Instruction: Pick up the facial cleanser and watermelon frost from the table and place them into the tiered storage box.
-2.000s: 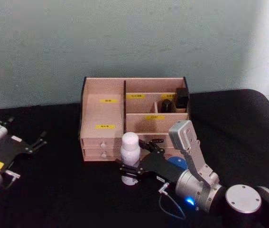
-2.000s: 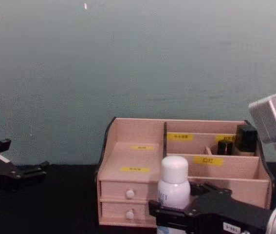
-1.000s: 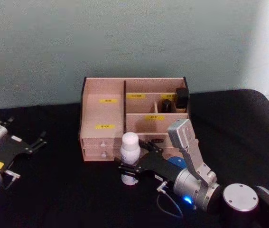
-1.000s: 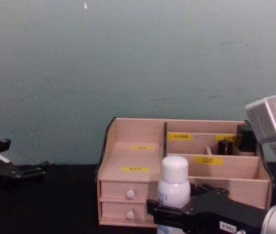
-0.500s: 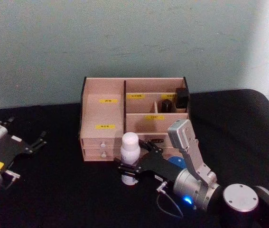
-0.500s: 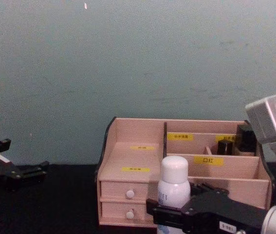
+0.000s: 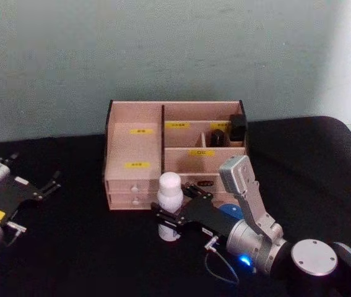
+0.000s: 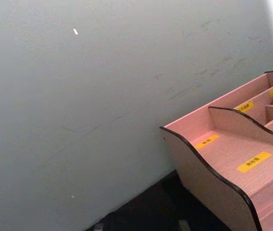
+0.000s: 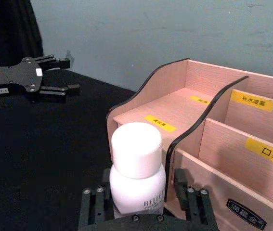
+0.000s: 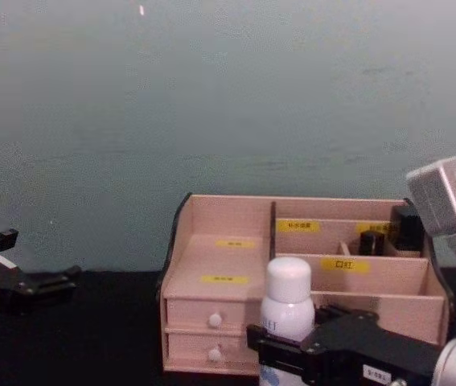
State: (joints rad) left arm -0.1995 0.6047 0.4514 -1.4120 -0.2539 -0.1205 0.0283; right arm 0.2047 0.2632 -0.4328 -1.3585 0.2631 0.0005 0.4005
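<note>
A white bottle with a white cap, the facial cleanser [image 7: 169, 199] [image 9: 137, 168] [image 10: 287, 301], stands on the black table just in front of the tiered storage box [image 7: 135, 148] [image 10: 219, 257] [image 9: 213, 144]. My right gripper [image 7: 174, 218] [image 9: 143, 211] reaches in from the right, its black fingers [image 9: 94, 208] closing around but not yet gripping the bottle's lower body. A blue round item [image 7: 229, 209] lies behind my right arm; I cannot tell whether it is the watermelon frost. My left gripper [image 7: 36, 168] [image 10: 39, 257] [image 9: 66, 74] rests open at the far left.
The box [image 8: 208, 159] backs onto a grey-green wall and holds small dark bottles [image 7: 237, 129] in its rear right compartments. Two white-knobbed drawers [image 10: 214, 320] face me. A black cloth covers the table [image 7: 82, 247].
Almost nothing: my right gripper stays around the bottle, shifting only slightly. The bottle stands in the same spot and my left arm has not moved.
</note>
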